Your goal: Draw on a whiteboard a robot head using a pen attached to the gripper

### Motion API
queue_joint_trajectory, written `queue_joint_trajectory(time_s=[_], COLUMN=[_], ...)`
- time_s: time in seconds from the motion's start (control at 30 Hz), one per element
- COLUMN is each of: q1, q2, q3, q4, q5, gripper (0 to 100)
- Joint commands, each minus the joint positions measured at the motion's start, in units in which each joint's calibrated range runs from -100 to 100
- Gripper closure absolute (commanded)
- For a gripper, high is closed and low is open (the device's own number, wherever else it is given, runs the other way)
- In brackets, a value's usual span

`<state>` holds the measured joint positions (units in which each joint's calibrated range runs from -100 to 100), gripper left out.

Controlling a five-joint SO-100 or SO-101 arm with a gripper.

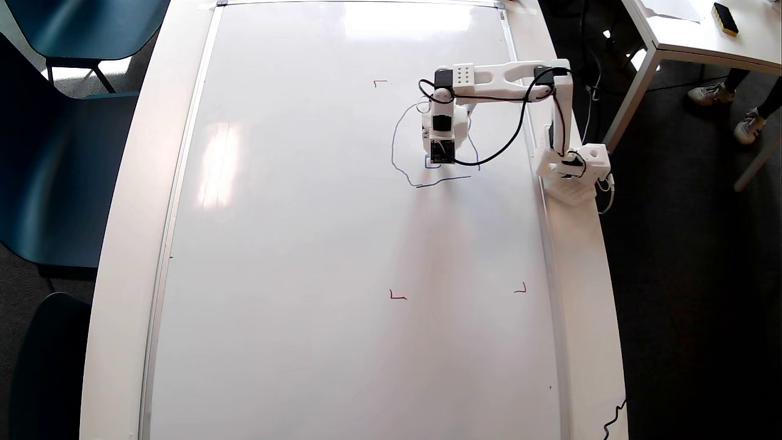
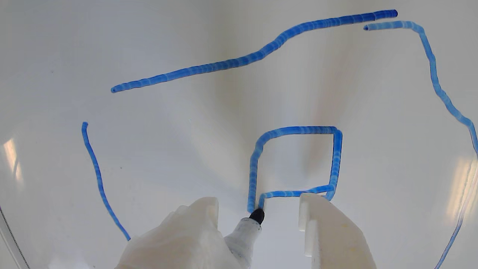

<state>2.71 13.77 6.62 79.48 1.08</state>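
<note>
The whiteboard point(image 1: 305, 244) fills most of the table in the overhead view. On its upper right is the robot head point(image 1: 394, 146), a thin wobbly blue outline with gaps. My gripper point(image 1: 438, 160) points down inside that outline. In the wrist view the pen point(image 2: 244, 235) lies along the left finger point(image 2: 198, 228), its dark tip point(image 2: 257, 215) touching the whiteboard point(image 2: 149, 149) at the lower left corner of a small blue square point(image 2: 336, 160). The right finger point(image 2: 325, 231) stands apart from the pen, so the jaws are open. Outline strokes point(image 2: 224, 64) run above and to both sides.
Red corner marks point(image 1: 380, 82) point(image 1: 398, 296) point(image 1: 520, 289) sit on the board. The arm's base point(image 1: 574, 174) stands on the right table rim, with a black cable point(image 1: 519, 131) looping from it. Blue chairs point(image 1: 55, 153) stand left; another table point(image 1: 702, 36) and someone's feet point(image 1: 727, 110) are at the upper right.
</note>
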Motion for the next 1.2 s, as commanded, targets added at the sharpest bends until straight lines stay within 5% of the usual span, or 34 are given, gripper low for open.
queue_joint_trajectory(time_s=[0.0,0.8,1.0,1.17], q1=[1.4,1.2,1.2,4.9], q2=[-4.1,-3.7,-5.3,-7.3], q3=[0.0,-7.4,-8.9,-6.1], q4=[1.0,1.6,5.0,7.1], q5=[1.1,-0.1,0.0,1.0], gripper=[85,85,68,66])
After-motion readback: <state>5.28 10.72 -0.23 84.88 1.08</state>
